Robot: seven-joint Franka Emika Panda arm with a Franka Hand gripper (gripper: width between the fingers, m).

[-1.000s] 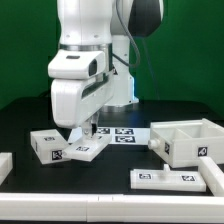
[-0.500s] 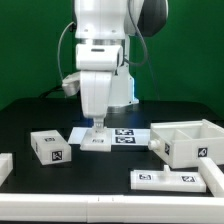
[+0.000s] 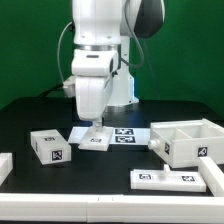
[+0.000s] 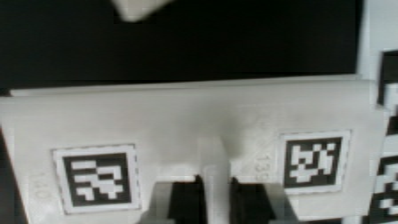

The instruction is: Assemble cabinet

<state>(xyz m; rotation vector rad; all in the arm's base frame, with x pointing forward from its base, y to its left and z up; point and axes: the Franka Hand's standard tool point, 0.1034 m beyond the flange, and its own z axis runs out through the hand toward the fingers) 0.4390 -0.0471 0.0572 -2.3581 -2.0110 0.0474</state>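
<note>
- Step in hand, as a judgement: fetching a loose part. Claw (image 3: 97, 127) hanging low over a small flat white tagged panel (image 3: 95, 141) mid-surface, just beside the marker board (image 3: 126, 134).
- Claw state: clamped on the panel. Tips closed on the panel's upright middle ridge in the wrist view.
- Next move, likely: releasing the panel near the marker board.
- Cabinet (image 3: 180, 148): standing on the dark surface (image 3: 110, 172) at the exterior view's right, well apart from the claw. Open-topped, with divided compartments apparently empty.
- Elsewhere: tagged block (image 3: 50, 147) at the exterior view's left, and a long flat panel (image 3: 172, 180) near, in front of the cabinet.
</note>
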